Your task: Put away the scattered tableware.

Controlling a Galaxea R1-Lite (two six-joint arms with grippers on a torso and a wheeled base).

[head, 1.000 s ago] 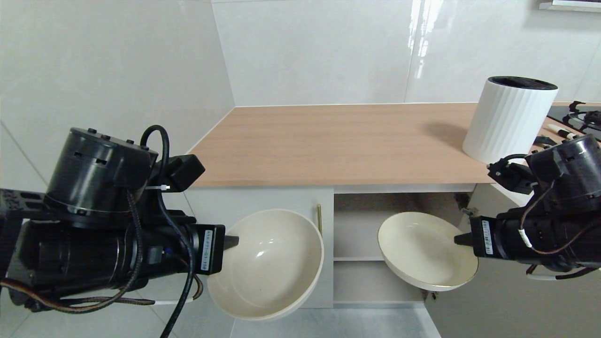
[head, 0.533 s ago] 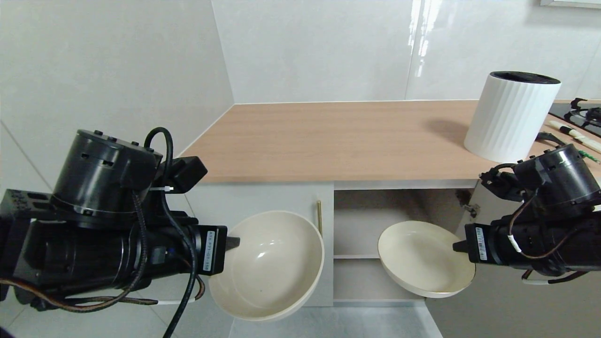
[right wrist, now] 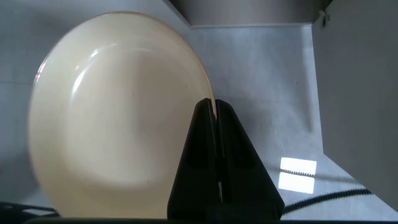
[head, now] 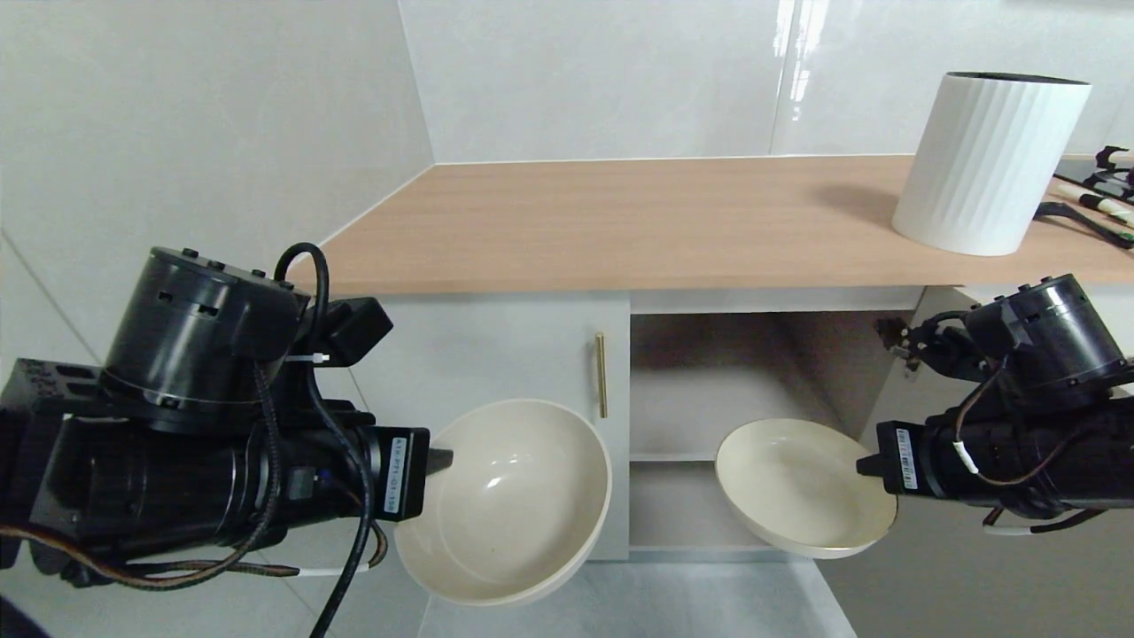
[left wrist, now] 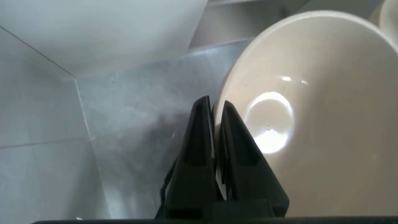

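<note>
Two cream pieces were up off the counter when we looked, one in each gripper. The left gripper had its fingers pinched tight on the rim of a deep bowl, which hung tilted in front of the closed cabinet door, just below its brass handle and above the grey floor. The right gripper was clamped the same way on the edge of a shallow plate, the rim caught between its two fingers. We saw that plate held before the open cabinet compartment, about level with the shelf inside; we could not tell whether its far edge had passed the opening. The bowl and the plate were apart, side by side. Up on the wooden countertop stood a white ribbed container near the right end, with a few dark-handled utensils lying just beyond it.
</note>
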